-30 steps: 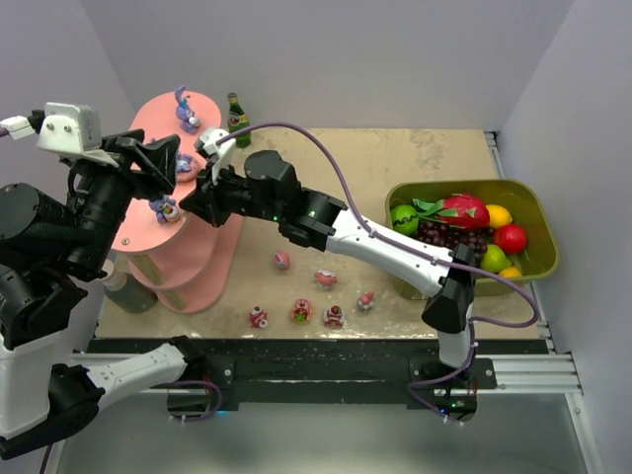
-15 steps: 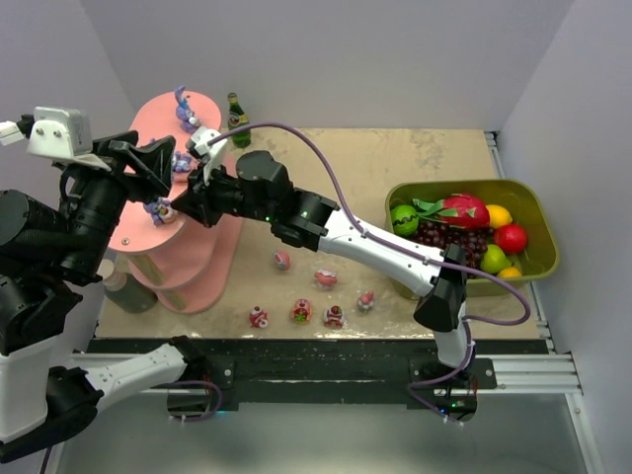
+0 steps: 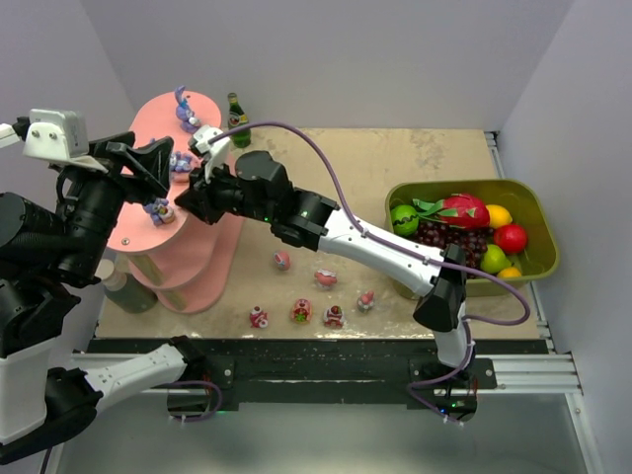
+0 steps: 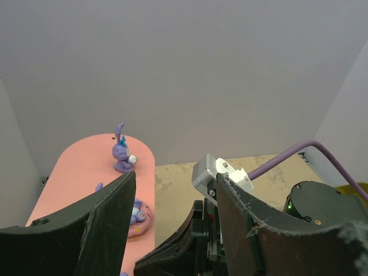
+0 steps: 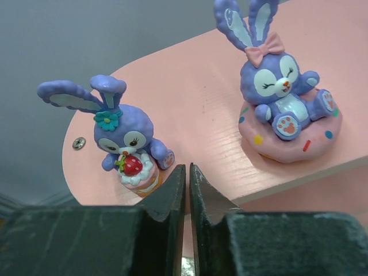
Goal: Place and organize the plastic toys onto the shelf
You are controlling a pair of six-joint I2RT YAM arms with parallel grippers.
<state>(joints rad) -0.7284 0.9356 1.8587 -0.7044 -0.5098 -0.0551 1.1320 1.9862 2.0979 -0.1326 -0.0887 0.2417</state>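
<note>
Right wrist view: right gripper (image 5: 187,190) pinched closed, empty; strawberry bunny (image 5: 123,146) stands at its 10 o'clock, near the shelf (image 5: 195,98) edge. Swing left and you likely topple it. Your left gripper (image 4: 175,178), spread open, crowds close.

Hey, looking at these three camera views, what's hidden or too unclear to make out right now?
- Top view: the six loose toys on the table are too small to identify.
- Top view: the shelf has lower tiers covered by upper tiers and the left arm.
- Left wrist view: the donut bunny is partly hidden by a finger of the left gripper.
- Right wrist view: the right gripper overlaps the base of the strawberry bunny; contact unclear.
</note>
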